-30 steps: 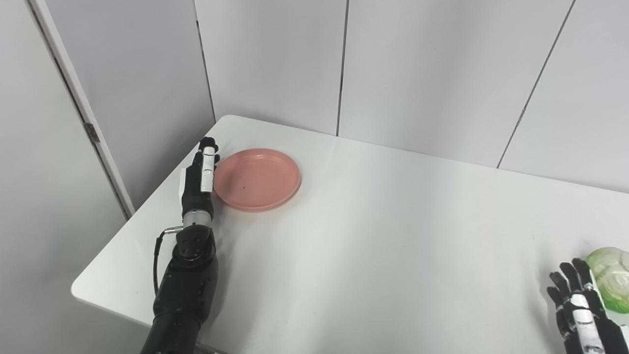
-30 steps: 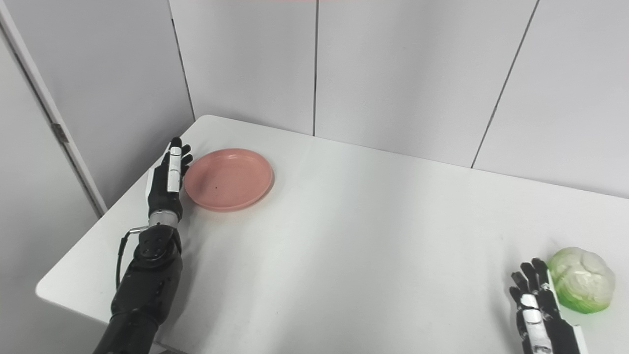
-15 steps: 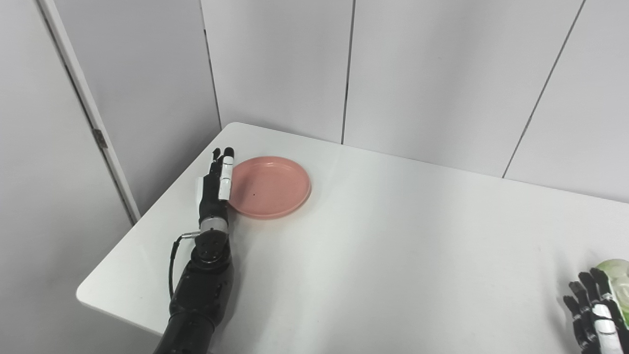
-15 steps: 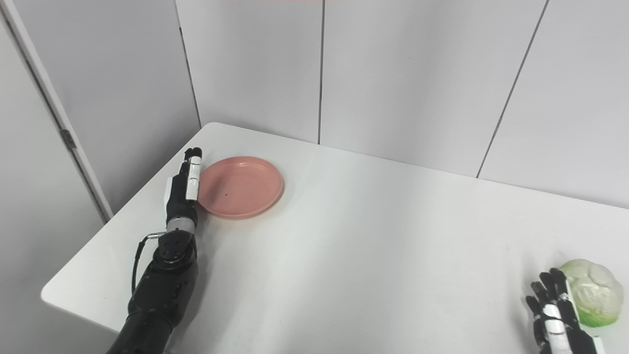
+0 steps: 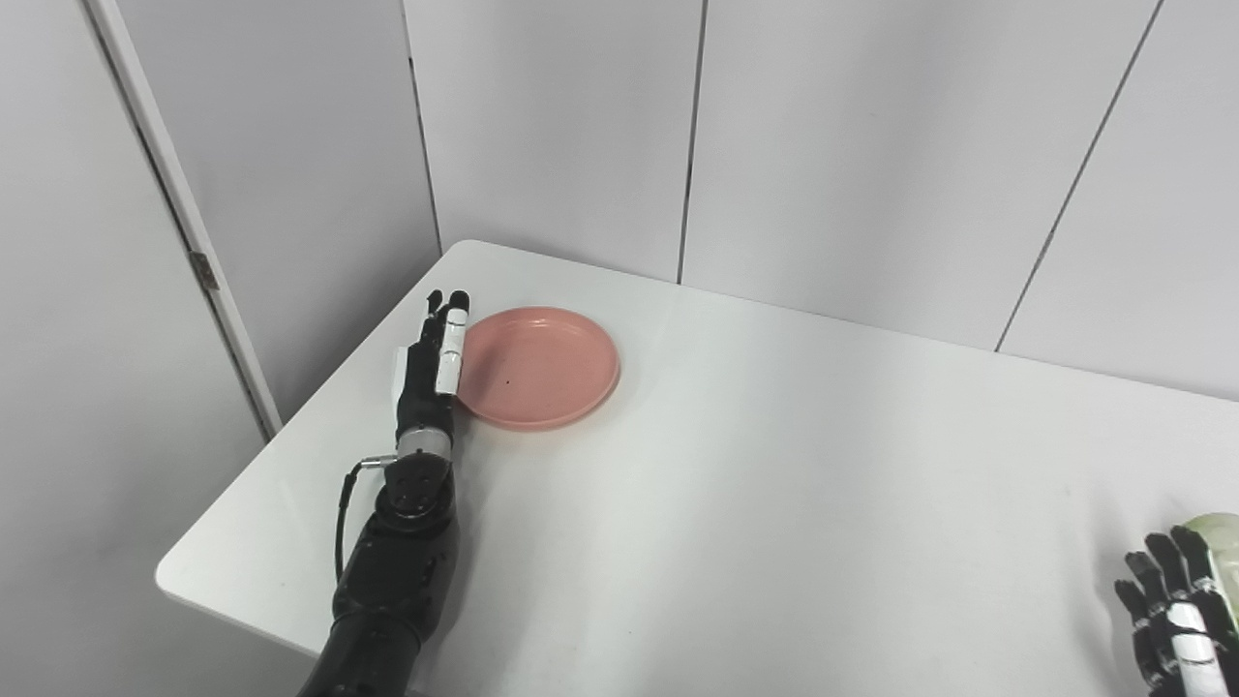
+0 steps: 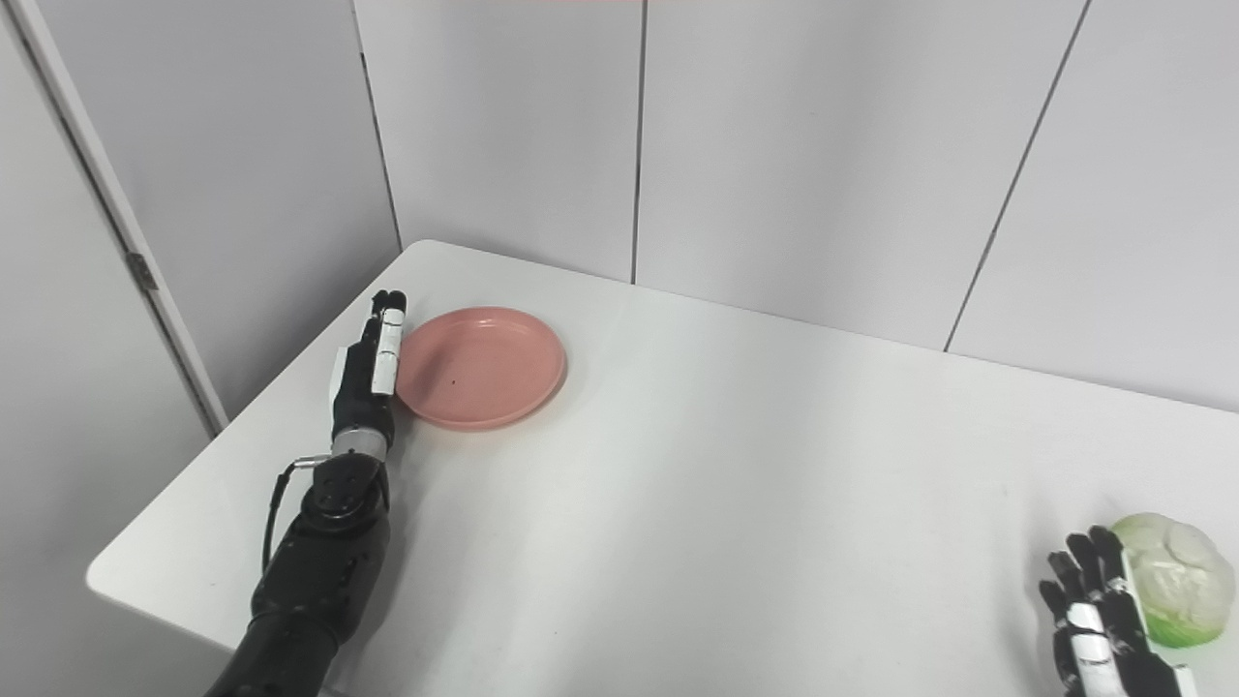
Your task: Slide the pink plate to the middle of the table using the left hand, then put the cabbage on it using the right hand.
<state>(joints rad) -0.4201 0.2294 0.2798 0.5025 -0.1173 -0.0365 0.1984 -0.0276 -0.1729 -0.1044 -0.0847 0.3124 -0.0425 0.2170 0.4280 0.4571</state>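
Observation:
The pink plate [image 5: 542,366] lies flat near the table's far left corner; it also shows in the right eye view [image 6: 481,366]. My left hand [image 5: 433,358] stands on edge with its fingers straight, pressed against the plate's left rim, holding nothing. The cabbage [image 6: 1171,578], pale green and round, sits at the table's near right. My right hand [image 6: 1099,615] is open with fingers spread, just left of the cabbage and holding nothing. In the left eye view only a sliver of the cabbage [image 5: 1222,537] shows at the right edge.
The white table [image 5: 774,503] has a rounded corner at the near left and a left edge close to my left arm. Grey wall panels [image 5: 871,145] stand right behind the table's far edge.
The camera has shifted, moving the whole scene right and down in the picture. My left hand has moved in against the plate's left rim. My right hand stays beside the cabbage.

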